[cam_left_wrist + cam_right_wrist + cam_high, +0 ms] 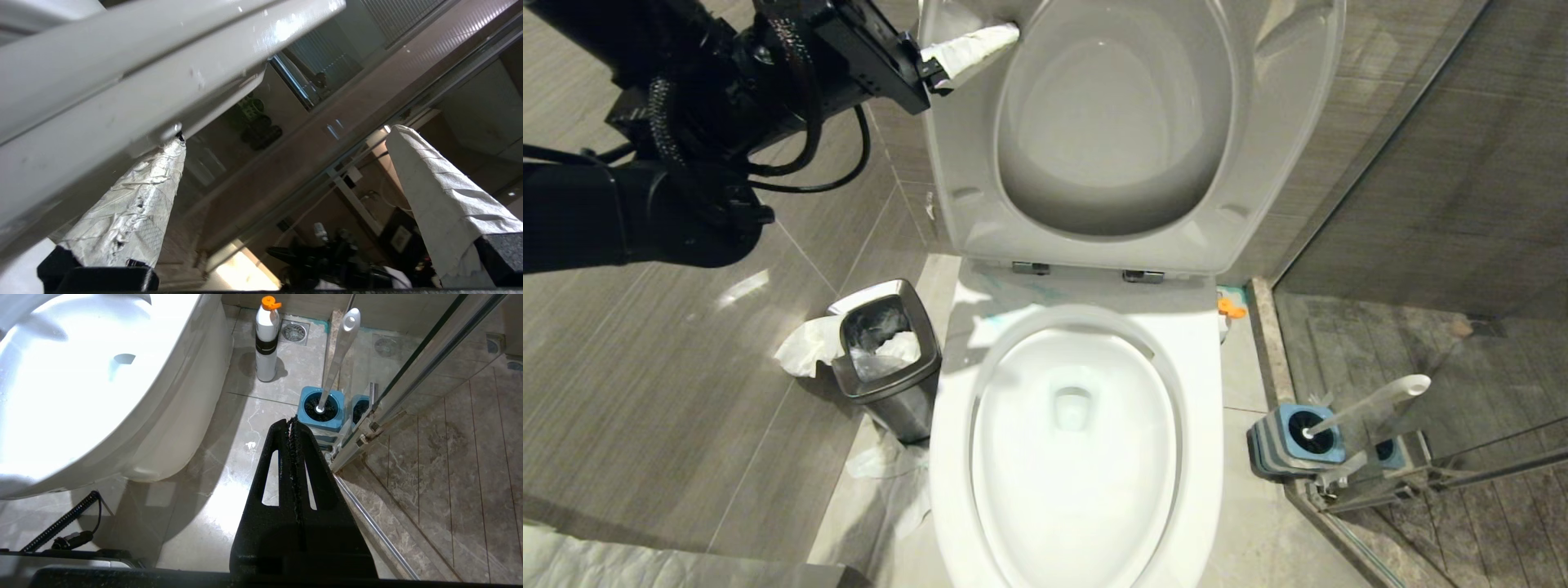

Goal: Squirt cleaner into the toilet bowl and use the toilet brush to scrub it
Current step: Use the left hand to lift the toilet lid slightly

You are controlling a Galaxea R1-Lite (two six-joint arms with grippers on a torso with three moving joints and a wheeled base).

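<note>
Left gripper (968, 49): being held wide apart at the raised seat's (980, 212) edge.
Right gripper (292, 428): being kept closed, empty, nearer the toilet brush (339, 355).
Brush: being left upright in its holder (320, 410), beside the toilet bowl (1201, 457).

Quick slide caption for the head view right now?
Left claw, open, at the raised toilet seat's left edge; toilet bowl uncovered, toilet brush in its holder.

- The toilet bowl (1078, 457) sits centre, its raised seat (964, 163) behind.
- The waste bin (886, 359) stands left of it.
- The toilet brush (1372, 404) stands in its holder (1286, 445) at right.
- A bottle (266, 339) stands behind that holder.
</note>
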